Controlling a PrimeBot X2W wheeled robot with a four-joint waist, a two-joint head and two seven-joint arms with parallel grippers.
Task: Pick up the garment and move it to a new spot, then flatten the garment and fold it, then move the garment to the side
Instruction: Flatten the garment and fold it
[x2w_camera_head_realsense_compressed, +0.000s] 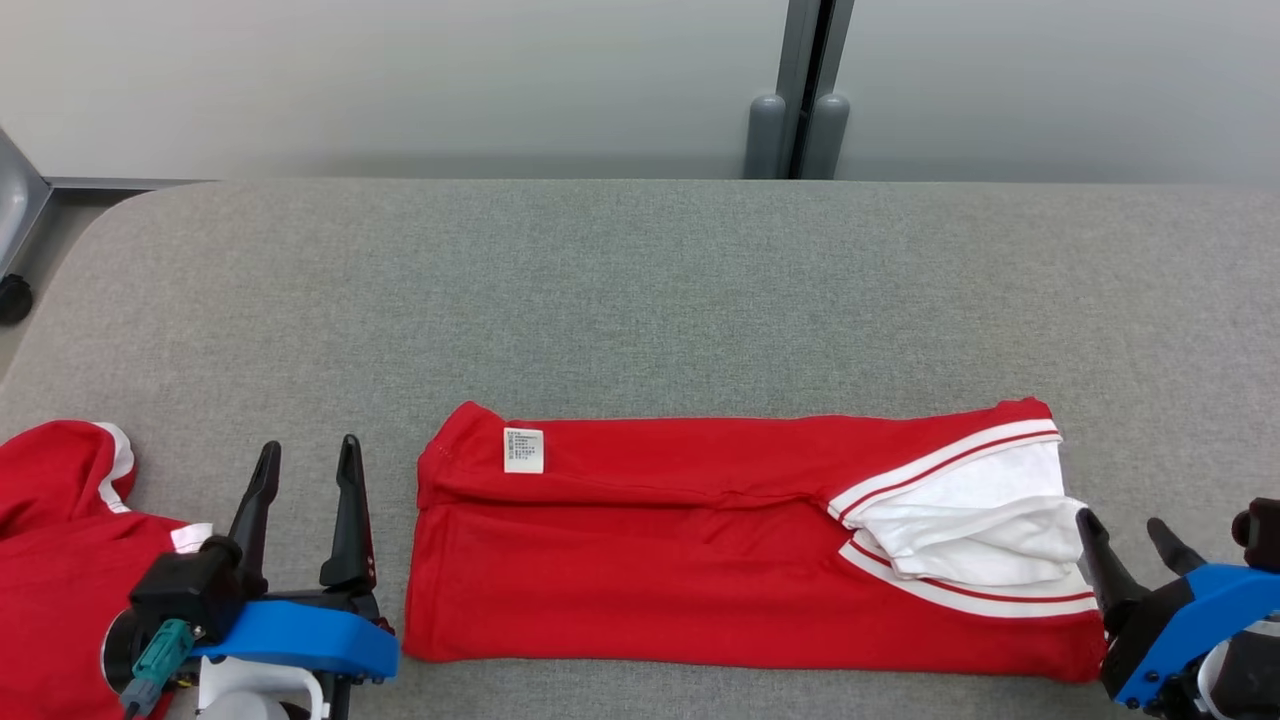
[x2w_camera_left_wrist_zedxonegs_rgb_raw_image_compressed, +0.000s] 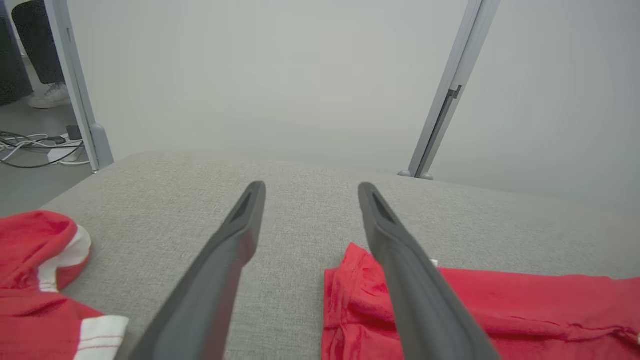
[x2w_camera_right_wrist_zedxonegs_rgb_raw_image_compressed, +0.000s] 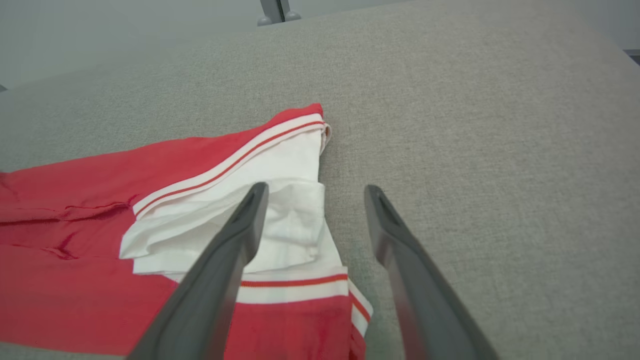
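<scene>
Currently: fold step, judged part done. Garment (x2w_camera_head_realsense_compressed: 700, 560): red, with white striped trim and white fabric at its right end and a care label (x2w_camera_head_realsense_compressed: 523, 450) near its far left corner. It lies as one long doubled band along the front edge of the worktop (x2w_camera_head_realsense_compressed: 640, 290), middle to right.

Left fingers (x2w_camera_head_realsense_compressed: 348, 520): spread wide, empty, just beside its left end.

Right fingers (x2w_camera_head_realsense_compressed: 1103, 565): spread wide, empty, at its right end.

Next, probably: briefly pinch the white fabric with the right fingers alone.

Second red garment (x2w_camera_head_realsense_compressed: 60, 560): front left corner.
</scene>
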